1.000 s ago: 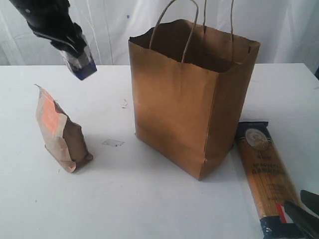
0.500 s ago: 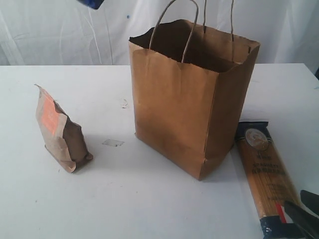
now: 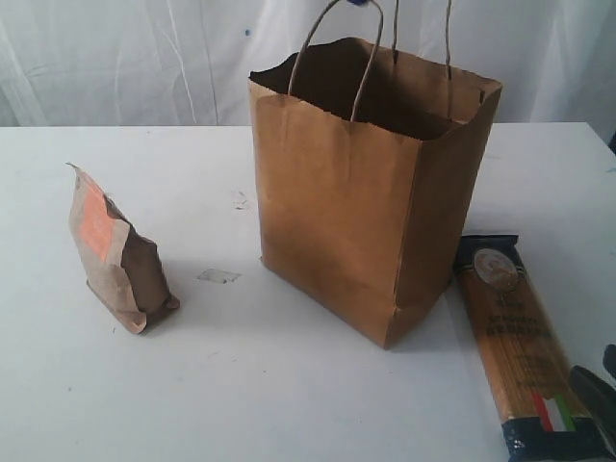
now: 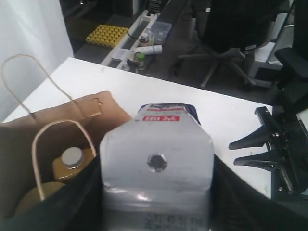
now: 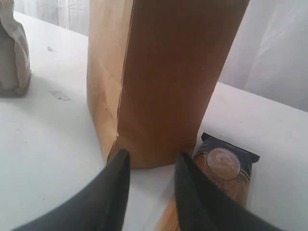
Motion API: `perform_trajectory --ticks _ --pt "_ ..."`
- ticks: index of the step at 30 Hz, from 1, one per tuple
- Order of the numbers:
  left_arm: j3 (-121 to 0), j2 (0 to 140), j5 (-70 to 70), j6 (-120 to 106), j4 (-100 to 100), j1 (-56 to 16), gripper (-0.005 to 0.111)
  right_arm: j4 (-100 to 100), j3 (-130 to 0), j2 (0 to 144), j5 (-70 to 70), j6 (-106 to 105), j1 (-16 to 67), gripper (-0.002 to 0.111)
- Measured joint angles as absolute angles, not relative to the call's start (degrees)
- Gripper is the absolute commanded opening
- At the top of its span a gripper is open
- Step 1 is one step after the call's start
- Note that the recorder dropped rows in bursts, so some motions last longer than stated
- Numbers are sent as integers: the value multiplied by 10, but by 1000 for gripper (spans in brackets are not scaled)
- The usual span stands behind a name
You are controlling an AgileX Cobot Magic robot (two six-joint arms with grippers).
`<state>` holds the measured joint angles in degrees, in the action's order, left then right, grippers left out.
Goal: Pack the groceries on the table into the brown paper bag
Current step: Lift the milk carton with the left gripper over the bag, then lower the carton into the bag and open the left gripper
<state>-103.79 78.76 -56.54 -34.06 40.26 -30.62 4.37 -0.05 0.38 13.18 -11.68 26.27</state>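
Holding the carton [image 4: 156, 154] clenched in my left gripper [image 4: 156, 211], high beside the open bag [image 4: 57, 115]: I judge it light and crushable, best gripped on its flat faces. My right gripper [image 5: 150, 190] rests released near the spaghetti packet [image 5: 224, 166].

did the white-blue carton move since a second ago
Yes. In the exterior view the small white-blue carton rose and travelled right, from left of the brown paper bag to just above its handles, almost out of frame.

The open bag [image 3: 356, 202] stands upright on the table [image 3: 241, 385], bottle [image 4: 71, 162] inside, carton [image 4: 156, 144] above it. Pouch [image 3: 115, 260] stands at its left; spaghetti [image 3: 515, 337] lies flat at its right.
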Motion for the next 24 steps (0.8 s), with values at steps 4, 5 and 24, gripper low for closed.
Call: perform_trajectory --ticks 4,5,24 --pt "-1038 828 -530 -340 380 -359 0 44 -1 4 132 -117 263 31" --pt "-1038 839 -517 -340 372 -371 0 44 -1 4 132 -117 263 31" --pt "-1035 969 -308 -333 229 -426 0 44 -1 4 132 -117 263 31"
